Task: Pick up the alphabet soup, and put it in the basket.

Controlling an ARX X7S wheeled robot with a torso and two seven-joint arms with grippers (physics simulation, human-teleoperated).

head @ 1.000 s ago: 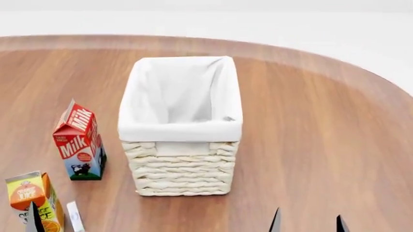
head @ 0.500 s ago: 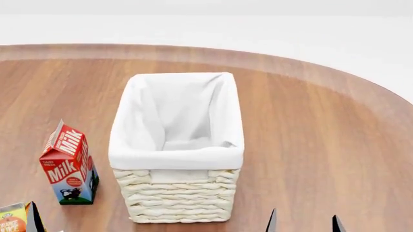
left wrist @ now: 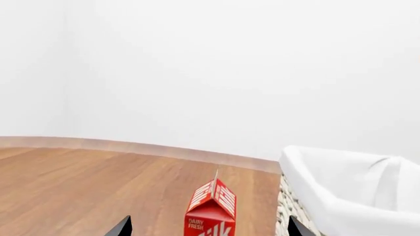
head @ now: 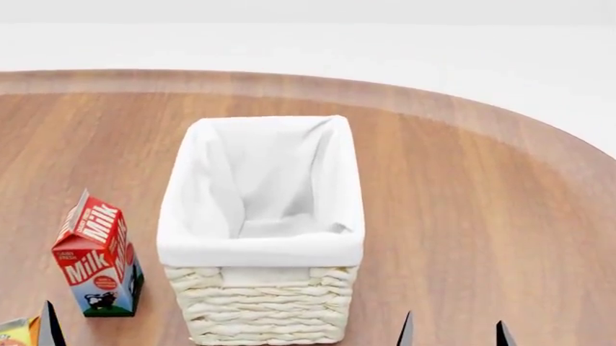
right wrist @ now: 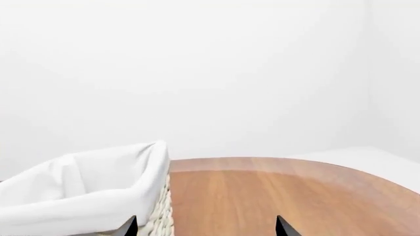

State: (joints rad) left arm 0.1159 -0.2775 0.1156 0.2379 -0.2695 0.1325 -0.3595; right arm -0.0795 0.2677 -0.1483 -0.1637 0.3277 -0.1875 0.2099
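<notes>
One basket [head: 262, 216] is seen, long axis running near to far.
Both grippers' jaws are spread apart, holding nothing: left gripper [left wrist: 207, 228], right gripper [head: 452, 334].

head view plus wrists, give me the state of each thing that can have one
basket: upright on the table, nothing visible inside its liner
milk carton: upright, sealed, left of the basket, not touching it
orange juice carton: only a corner shows, state unclear
left gripper: open, holding nothing
right gripper: open, holding nothing
alphabet soup: not in view
</notes>
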